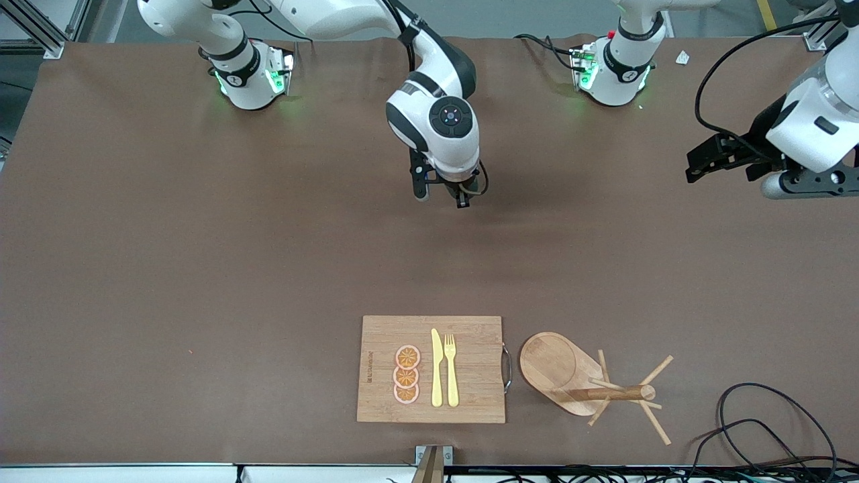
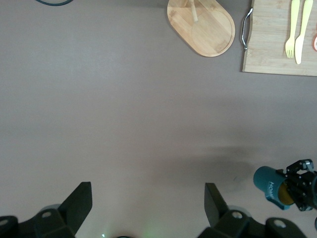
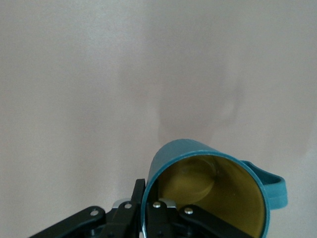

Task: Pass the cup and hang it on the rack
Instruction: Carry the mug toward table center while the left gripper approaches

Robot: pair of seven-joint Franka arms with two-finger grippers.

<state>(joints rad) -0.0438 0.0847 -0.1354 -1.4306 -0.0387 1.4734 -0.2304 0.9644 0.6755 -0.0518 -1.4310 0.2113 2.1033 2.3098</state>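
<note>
Front view has the right gripper point(image 1: 448, 194) hanging in the air over the middle of the brown table point(image 1: 201, 268), a little toward the edge where the arm bases stand. From that camera the cup is mostly hidden under the wrist. The right wrist view settles it: the cup point(image 3: 213, 191) is pinched at its rim, one finger inside the yellowish-brown interior and the other on the teal outside, with the mouth turned toward the wrist camera and the small handle point(image 3: 270, 186) sticking out to one side. The cup is clear of the table, held up in the air.

The left gripper point(image 1: 711, 161) hovers over the left arm's end of the table, fingers spread wide with nothing between them. Its wrist view shows both fingertips point(image 2: 81, 198) well apart above bare tabletop, and farther off the cup point(image 2: 270, 186) in the other arm's clamp.

The rack point(image 1: 584, 379) stands close to the table edge nearest the front camera, toward the left arm's end; its oval base, post and thin pegs carry nothing. Just beside it, toward the right arm's end, lies a bamboo cutting board point(image 1: 470, 396) with a yellow knife point(image 1: 436, 369), a yellow fork point(image 1: 451, 369) and three orange slices point(image 1: 407, 374) in a row.
</note>
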